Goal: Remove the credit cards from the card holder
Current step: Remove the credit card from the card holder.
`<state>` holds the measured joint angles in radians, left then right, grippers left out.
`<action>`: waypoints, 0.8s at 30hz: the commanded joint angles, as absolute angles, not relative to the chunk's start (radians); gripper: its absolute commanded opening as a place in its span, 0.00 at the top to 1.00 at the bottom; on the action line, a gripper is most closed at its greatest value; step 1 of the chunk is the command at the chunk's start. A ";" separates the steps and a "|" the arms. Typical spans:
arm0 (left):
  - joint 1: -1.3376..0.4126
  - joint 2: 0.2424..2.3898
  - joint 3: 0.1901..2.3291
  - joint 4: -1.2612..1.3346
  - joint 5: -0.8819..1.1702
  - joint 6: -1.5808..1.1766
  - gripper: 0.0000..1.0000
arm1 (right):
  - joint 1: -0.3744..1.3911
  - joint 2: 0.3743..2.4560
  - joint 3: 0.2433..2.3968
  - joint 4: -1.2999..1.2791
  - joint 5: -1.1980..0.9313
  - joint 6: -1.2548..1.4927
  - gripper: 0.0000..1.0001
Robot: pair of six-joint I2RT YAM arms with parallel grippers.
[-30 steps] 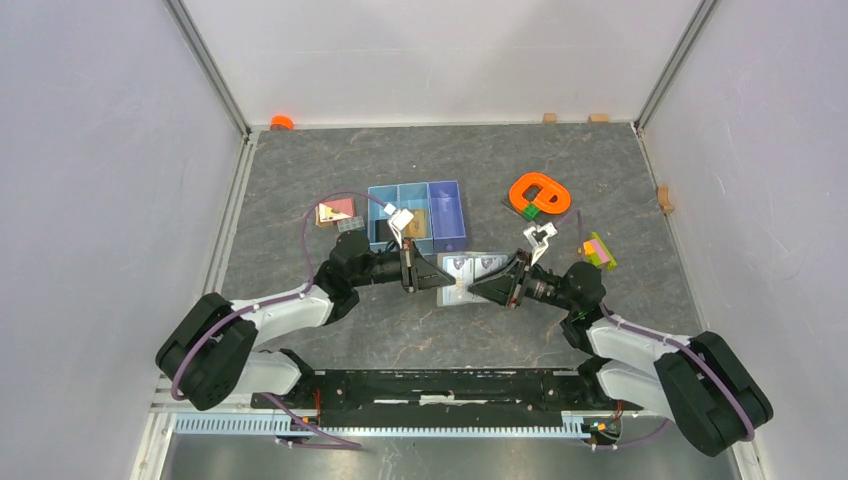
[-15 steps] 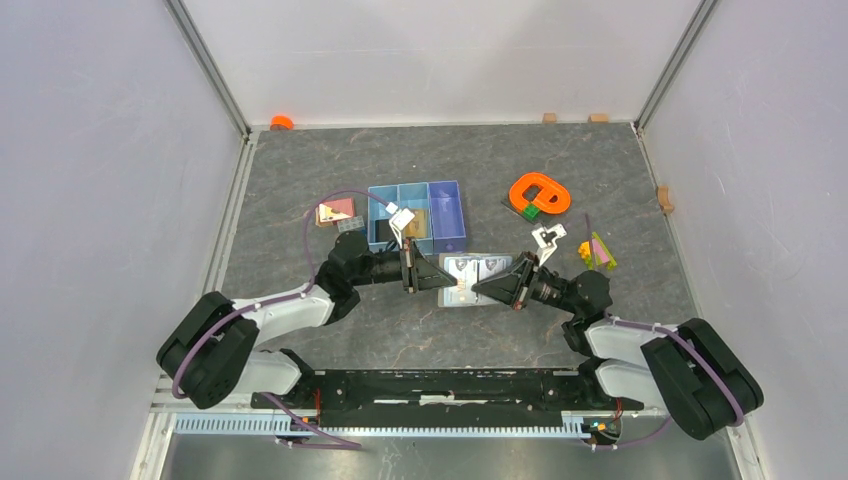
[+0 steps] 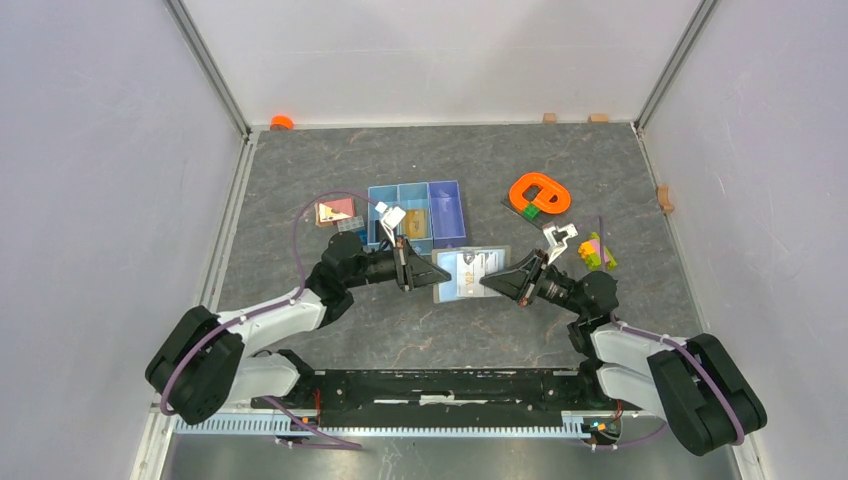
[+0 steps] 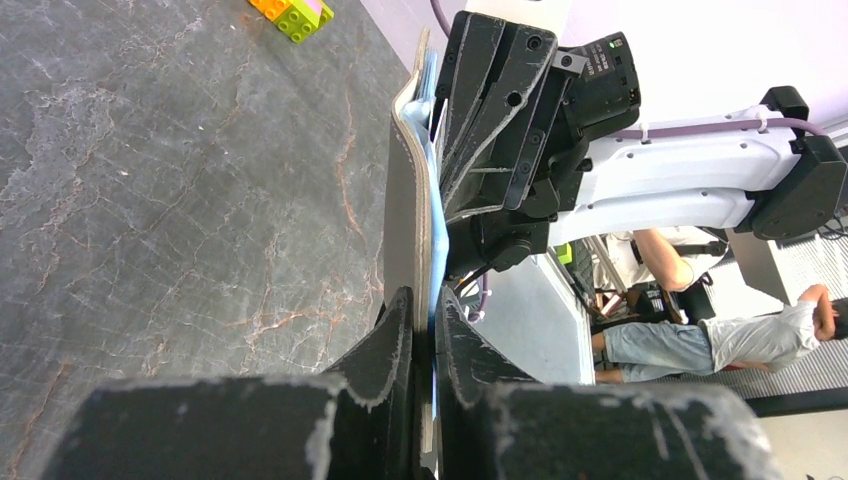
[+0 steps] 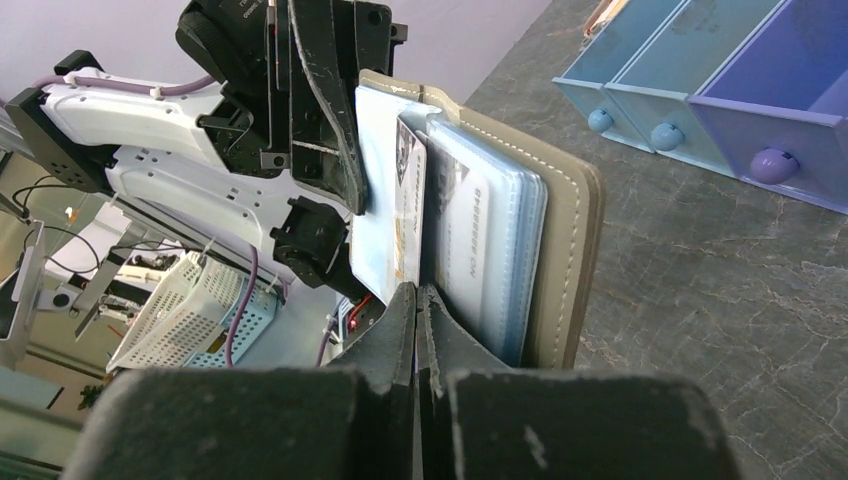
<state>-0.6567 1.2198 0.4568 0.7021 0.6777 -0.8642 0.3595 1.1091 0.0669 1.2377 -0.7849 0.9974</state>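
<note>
1. Grey marbled tabletop (image 3: 300, 160) fills the floor of a white-walled enclosure, and both arms reach in towards its middle.
2. The card holder (image 3: 468, 268) is lifted off the table between the two grippers, spread open with its pale blue inside facing up in the overhead view.
3. The left gripper (image 4: 425, 325) has its jaws pinched on the near edge of the card holder (image 4: 408, 200), which stands edge-on in its wrist camera: grey-taupe cover on one side, blue lining on the other.
4. The right gripper (image 5: 416, 300) meets the card holder (image 5: 565, 250) from the opposite side, its jaws pressed nearly together on the lower edge of a pale credit card (image 5: 408, 190) with dark markings.
5. That credit card stands partly out of the blue lining; another printed card (image 5: 470, 230) sits behind a clear sleeve just beside it.
6. Overhead, the left gripper (image 3: 440, 272) and the right gripper (image 3: 487, 284) point at each other across the card holder.
7. A blue-and-purple three-compartment tray (image 3: 445, 205) lies just beyond the card holder.
8. An orange ring-shaped piece (image 3: 538, 192) lies beyond and to the right of the card holder, with some coloured toy bricks (image 3: 597, 250) further right.
</note>
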 commanded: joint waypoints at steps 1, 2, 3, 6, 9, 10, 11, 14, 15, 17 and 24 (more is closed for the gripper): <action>-0.655 1.219 0.463 0.751 0.684 -0.840 0.98 | 0.357 1.109 0.070 1.268 -0.800 0.979 1.00; -0.655 1.231 0.463 0.770 0.692 -0.849 0.98 | 0.358 1.111 0.068 1.283 -0.806 0.987 0.99; -0.655 1.242 0.463 0.786 0.701 -0.860 0.98 | 0.360 1.114 0.068 1.300 -0.809 0.993 0.96; -0.659 1.268 0.463 0.839 0.728 -0.889 0.98 | 0.372 1.126 0.066 1.346 -0.819 1.012 0.83; -0.662 1.280 0.464 0.865 0.740 -0.902 0.98 | 0.390 1.136 0.071 1.369 -0.825 1.015 0.75; -0.665 1.283 0.466 0.869 0.744 -0.903 0.98 | 0.395 1.139 0.075 1.371 -0.827 1.015 0.74; -0.668 1.286 0.468 0.876 0.749 -0.906 0.98 | 0.404 1.144 0.078 1.371 -0.828 1.013 0.71; -0.672 1.295 0.468 0.895 0.757 -0.916 0.98 | 0.427 1.158 0.090 1.371 -0.832 1.007 0.70; -0.672 1.297 0.467 0.899 0.760 -0.918 0.98 | 0.429 1.164 0.090 1.371 -0.831 1.008 0.70; -0.673 1.299 0.467 0.921 0.771 -0.928 0.98 | 0.431 1.170 0.091 1.369 -0.831 1.008 0.67; -0.703 1.327 0.469 1.074 0.837 -0.993 0.98 | 0.433 1.184 0.093 1.351 -0.825 1.002 0.52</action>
